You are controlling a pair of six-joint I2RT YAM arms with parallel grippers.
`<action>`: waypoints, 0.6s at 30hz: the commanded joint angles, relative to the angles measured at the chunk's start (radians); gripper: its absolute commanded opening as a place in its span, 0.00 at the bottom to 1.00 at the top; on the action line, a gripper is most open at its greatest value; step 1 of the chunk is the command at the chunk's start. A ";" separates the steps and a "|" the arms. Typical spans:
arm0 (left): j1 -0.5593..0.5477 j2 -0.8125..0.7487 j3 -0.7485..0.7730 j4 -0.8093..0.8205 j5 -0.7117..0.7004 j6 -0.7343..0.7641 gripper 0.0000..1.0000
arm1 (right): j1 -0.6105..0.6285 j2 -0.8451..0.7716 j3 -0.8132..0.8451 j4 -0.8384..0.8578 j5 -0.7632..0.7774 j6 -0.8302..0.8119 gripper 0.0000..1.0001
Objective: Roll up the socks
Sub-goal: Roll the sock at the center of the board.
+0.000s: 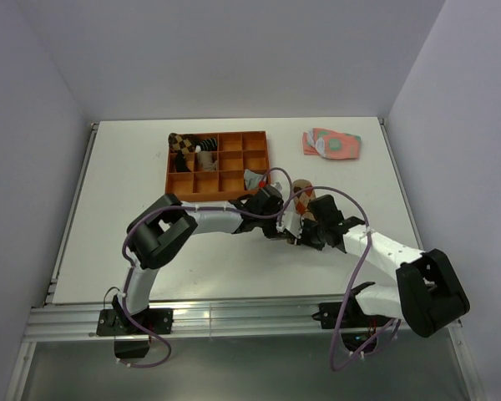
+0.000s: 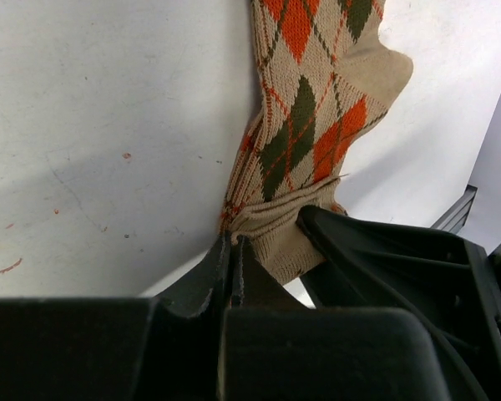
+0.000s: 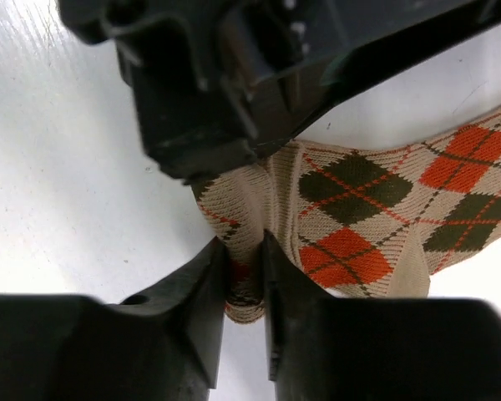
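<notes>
The tan argyle sock [image 1: 306, 194] lies on the white table just right of the tray, its orange and olive-green diamonds clear in the left wrist view [image 2: 305, 125] and the right wrist view [image 3: 359, 209]. Both grippers meet at its near end. My left gripper [image 2: 232, 238] [image 1: 277, 219] is shut on the corner of the ribbed cuff. My right gripper [image 3: 245, 259] [image 1: 305, 227] pinches a raised fold of the same sock between its fingers. The grey sock [image 1: 252, 178] lies bunched in the tray's right front cell.
An orange divided tray [image 1: 209, 196] stands at the back centre with rolled socks in its left cells. A pink-and-green pair [image 1: 331, 144] lies at the back right. The two arms meet close together over the table's middle.
</notes>
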 commanded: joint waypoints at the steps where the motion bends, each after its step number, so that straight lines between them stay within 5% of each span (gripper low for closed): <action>1: 0.000 -0.019 -0.004 0.025 0.040 -0.018 0.00 | -0.006 0.034 0.023 -0.030 0.023 0.023 0.25; 10: -0.003 -0.159 -0.181 0.196 -0.045 -0.094 0.07 | -0.134 0.149 0.206 -0.372 -0.230 -0.070 0.16; 18: -0.012 -0.246 -0.275 0.289 -0.146 -0.107 0.15 | -0.216 0.341 0.315 -0.546 -0.303 -0.130 0.15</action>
